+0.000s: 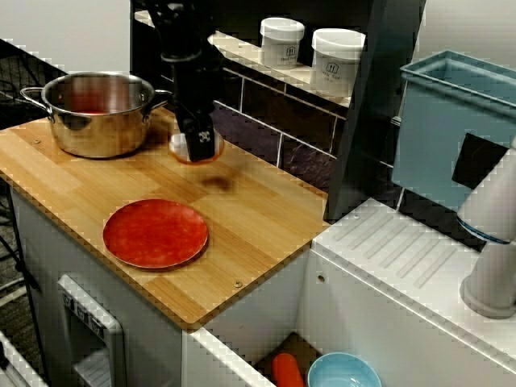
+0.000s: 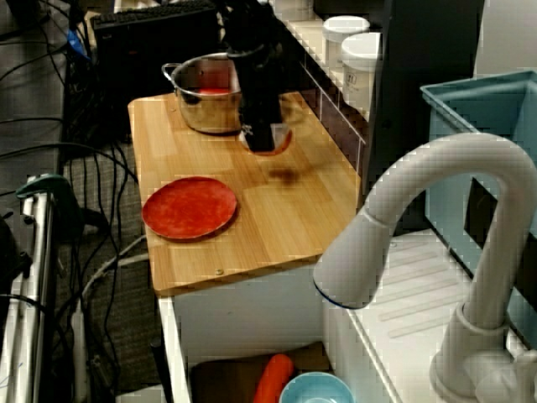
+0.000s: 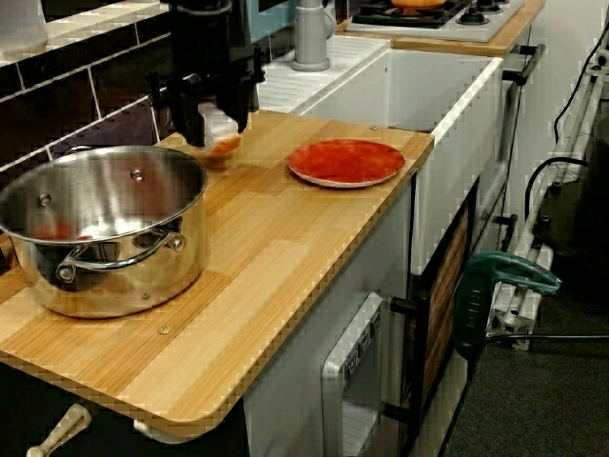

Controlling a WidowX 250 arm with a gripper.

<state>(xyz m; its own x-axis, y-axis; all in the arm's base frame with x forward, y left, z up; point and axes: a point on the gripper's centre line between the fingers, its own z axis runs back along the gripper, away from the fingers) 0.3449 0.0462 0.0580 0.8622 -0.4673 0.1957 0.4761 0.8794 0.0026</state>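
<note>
My black gripper (image 1: 196, 143) hangs over the back of the wooden counter (image 1: 258, 218), just right of a steel pot (image 1: 97, 113). It is shut on a small round object with an orange rim (image 1: 193, 158), held slightly above the wood with its shadow to the right. The view from over the tap shows the same gripper (image 2: 265, 138) with the object (image 2: 273, 149) beside the pot (image 2: 205, 96). From the pot's end, the gripper (image 3: 217, 141) holds the orange object (image 3: 225, 148) behind the pot (image 3: 100, 224). A red plate (image 1: 155, 234) lies nearer the front edge.
Two white jars (image 1: 282, 40) (image 1: 337, 60) stand on the shelf above the tiled wall. A teal bin (image 1: 451, 129) and a grey tap (image 2: 419, 218) are at the right. In the sink lie a blue bowl (image 1: 344, 372) and an orange carrot (image 1: 286, 371).
</note>
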